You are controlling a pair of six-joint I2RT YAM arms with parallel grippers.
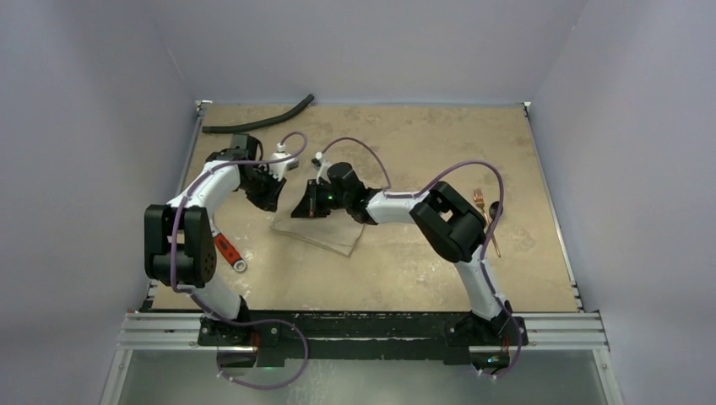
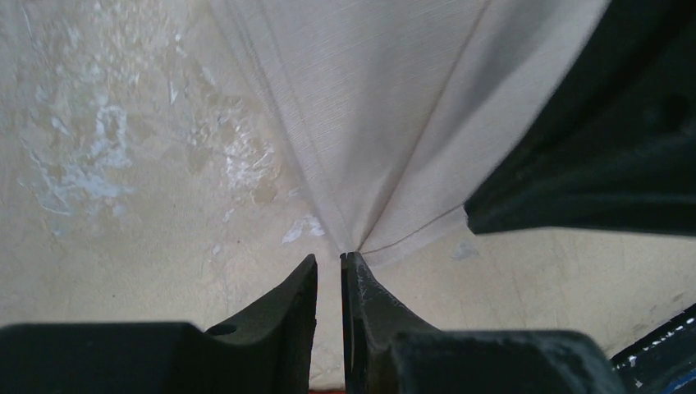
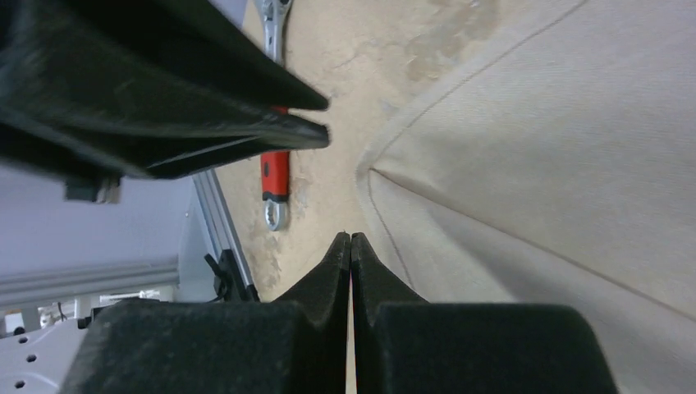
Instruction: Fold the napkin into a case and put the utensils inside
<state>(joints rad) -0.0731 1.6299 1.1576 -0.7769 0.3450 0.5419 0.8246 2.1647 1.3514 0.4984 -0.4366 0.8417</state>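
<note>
The beige napkin (image 1: 331,236) lies folded on the table between the two arms, its layers narrowing to a corner (image 2: 354,246). My left gripper (image 2: 328,259) stands open by a narrow gap. The corner's tip lies below its right fingertip (image 2: 354,264), and bare table shows between the jaws. In the top view the left gripper (image 1: 283,196) is at the napkin's far left end. My right gripper (image 3: 350,236) is shut with nothing between its tips, just off the napkin's hemmed edge (image 3: 386,238). From above it (image 1: 306,207) sits beside the left one. A copper fork (image 1: 481,204) lies by the right arm's elbow.
A red-handled wrench (image 1: 228,251) lies near the left arm, also seen in the right wrist view (image 3: 276,168). A black curved hose (image 1: 257,120) rests at the far left corner. Metal rails edge the table (image 1: 540,143).
</note>
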